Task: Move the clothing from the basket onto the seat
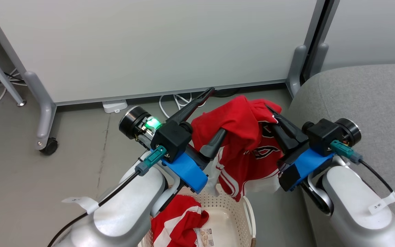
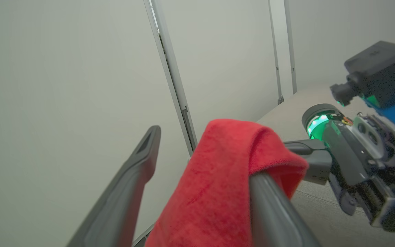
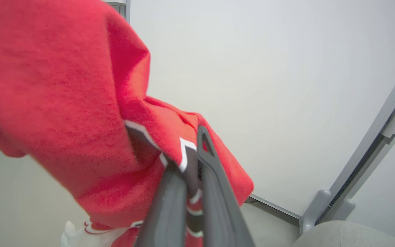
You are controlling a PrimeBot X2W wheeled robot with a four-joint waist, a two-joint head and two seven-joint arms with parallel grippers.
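The red jersey [image 1: 242, 137] hangs in the air above the basket [image 1: 243, 214], black white-edged numerals showing on its folds. My right gripper [image 1: 273, 115] is shut on its upper right edge; in the right wrist view the fingers [image 3: 214, 192] pinch the numeral fabric [image 3: 81, 103]. My left gripper [image 1: 218, 111] is open, one finger free and the other finger [image 1: 214, 142] under the cloth, which drapes over it [image 2: 218, 178]. The white-striped red garment [image 1: 177, 221] lies in the basket. The grey seat [image 1: 365, 99] is at the right, beside my right arm.
A pale wheeled partition panel [image 1: 149, 44] stands close ahead, its caster [image 1: 48, 145] at the left and white cables [image 1: 177, 101] under its lower edge. A barcode sticker [image 1: 204, 236] shows on the basket floor. Grey floor lies to the left.
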